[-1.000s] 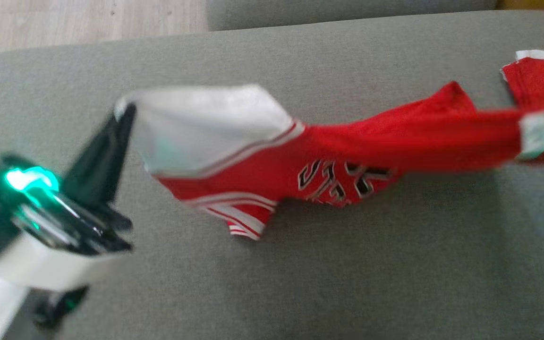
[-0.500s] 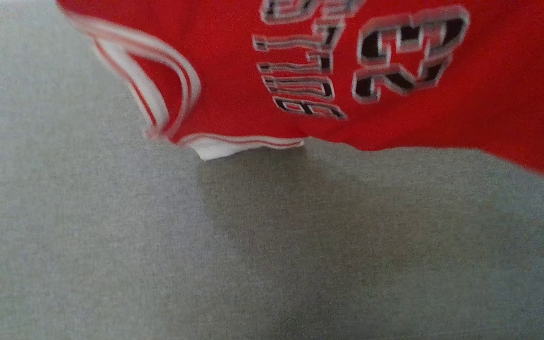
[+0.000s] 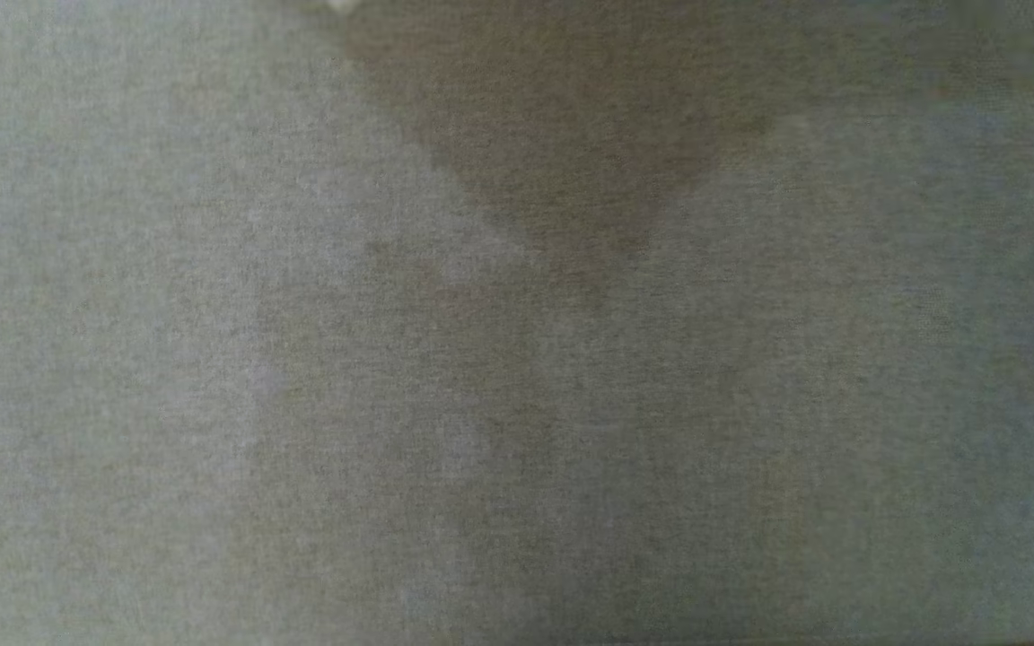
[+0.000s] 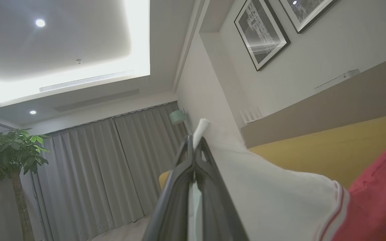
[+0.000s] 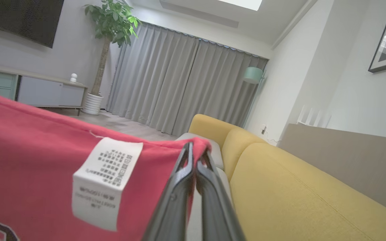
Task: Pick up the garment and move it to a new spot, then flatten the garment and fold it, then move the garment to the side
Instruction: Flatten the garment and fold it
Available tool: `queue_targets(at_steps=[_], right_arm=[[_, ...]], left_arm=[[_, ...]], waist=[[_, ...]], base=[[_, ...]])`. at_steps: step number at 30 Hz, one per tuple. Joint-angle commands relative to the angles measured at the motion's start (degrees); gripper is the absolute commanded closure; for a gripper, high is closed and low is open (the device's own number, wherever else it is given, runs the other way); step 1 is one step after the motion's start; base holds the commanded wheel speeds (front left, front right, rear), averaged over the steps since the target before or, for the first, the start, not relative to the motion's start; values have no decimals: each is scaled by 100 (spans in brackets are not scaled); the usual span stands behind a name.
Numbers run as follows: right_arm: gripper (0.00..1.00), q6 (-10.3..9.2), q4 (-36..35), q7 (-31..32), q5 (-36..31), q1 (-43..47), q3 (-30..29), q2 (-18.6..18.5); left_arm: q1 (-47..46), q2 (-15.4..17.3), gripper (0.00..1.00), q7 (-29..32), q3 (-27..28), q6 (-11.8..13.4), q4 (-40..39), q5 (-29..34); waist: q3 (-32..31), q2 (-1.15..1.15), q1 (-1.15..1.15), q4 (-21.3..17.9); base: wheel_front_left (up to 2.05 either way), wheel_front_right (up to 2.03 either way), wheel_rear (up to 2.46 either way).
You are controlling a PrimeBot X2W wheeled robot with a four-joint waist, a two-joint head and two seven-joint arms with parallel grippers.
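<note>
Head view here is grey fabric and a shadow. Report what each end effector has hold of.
Observer: Left end effector is shut on the white edge of the garment.
Operator: Now the right one.
Observer: Right end effector is shut on the garment's red edge, beside a white care label.
Operator: Say what lies beyond it.
Observer: A yellow sofa, with grey curtains further back.
</note>
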Motion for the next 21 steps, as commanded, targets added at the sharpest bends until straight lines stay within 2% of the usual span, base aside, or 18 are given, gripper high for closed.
queue_targets(at_steps=[1,5,11,16,21], right_arm=[[100,-5,20,-209,-131,-181,-19,12],[100,-5,557,-624,-281,-191,-4,-75],[100,-5,1104,-906,-136,154,10,-187],[100,-5,1413,-1031,302,943,71,-365],[100,-5,1357,-974,977,2115,125,-571]], left_arm=[[-278,165,100,-11,322,11,-233,104],[258,86,100,-16,583,10,-885,161],[1460,222,100,-17,600,10,-1695,-72],[2990,386,100,-17,677,10,-2385,-275],[4640,501,100,-18,742,10,-2997,-463]], waist=[[209,0,-2,117],[371,0,-2,172],[395,0,-2,239],[150,0,-2,287],[-277,0,-2,274]], base=[[0,0,0],[0,0,0],[0,0,0],[0,0,0],[0,0,0]])
